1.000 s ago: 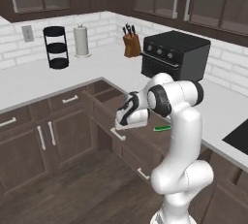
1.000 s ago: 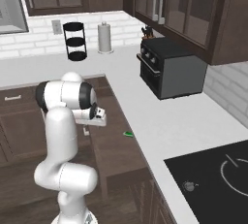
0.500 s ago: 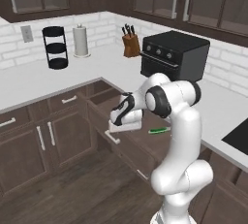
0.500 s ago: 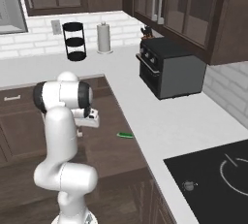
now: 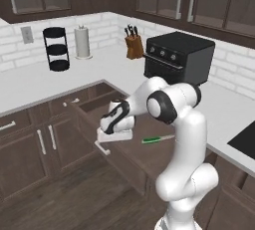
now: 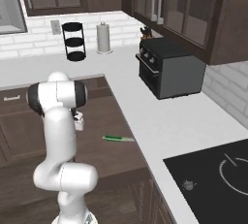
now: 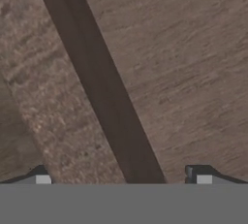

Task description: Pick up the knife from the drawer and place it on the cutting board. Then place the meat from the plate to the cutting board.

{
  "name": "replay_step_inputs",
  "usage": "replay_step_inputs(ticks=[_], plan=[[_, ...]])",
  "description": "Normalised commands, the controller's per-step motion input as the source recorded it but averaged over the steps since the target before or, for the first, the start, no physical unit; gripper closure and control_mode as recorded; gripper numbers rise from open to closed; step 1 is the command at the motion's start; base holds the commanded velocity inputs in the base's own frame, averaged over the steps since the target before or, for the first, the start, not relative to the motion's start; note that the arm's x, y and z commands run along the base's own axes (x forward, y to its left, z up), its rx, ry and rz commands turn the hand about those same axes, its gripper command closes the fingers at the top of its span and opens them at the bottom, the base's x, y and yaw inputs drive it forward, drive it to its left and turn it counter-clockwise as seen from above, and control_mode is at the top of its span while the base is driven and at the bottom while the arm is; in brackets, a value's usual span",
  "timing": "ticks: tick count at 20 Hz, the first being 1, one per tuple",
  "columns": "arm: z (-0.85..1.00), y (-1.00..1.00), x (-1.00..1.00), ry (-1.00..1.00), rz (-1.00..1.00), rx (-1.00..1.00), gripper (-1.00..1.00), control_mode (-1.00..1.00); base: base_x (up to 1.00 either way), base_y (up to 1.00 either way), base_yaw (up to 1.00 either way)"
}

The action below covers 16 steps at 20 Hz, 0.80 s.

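While the knife (image 5: 157,139) lies in the open drawer (image 5: 130,158), the gripper (image 5: 114,135) hovers beside it; fingertips (image 7: 42,179) spread apart, pinching nothing.

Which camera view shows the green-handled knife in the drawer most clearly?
The right base view: the knife lies with its handle and part of its blade in view on the drawer floor. The left base view also shows it, close beside the arm. The hand view looks at drawer wood.
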Motion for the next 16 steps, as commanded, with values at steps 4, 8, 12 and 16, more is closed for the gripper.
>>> replay_step_inputs(ticks=[4, 8, 12, 16], plan=[[-0.09, 1.0, -0.24, 0.06, 0.0, 0.0, -1.0, -1.0, 0.0, 0.0, 0.0], [0.02, 0.98, -0.2, 0.06, 0.0, -0.01, -1.0, -1.0, 0.0, 0.0, 0.0], [0.49, 0.43, -0.25, -0.03, 0.0, -0.09, -1.0, -1.0, 0.0, 0.0, 0.0], [0.73, 0.1, -0.14, -0.02, 0.0, -0.08, -1.0, -1.0, 0.0, 0.0, 0.0]])
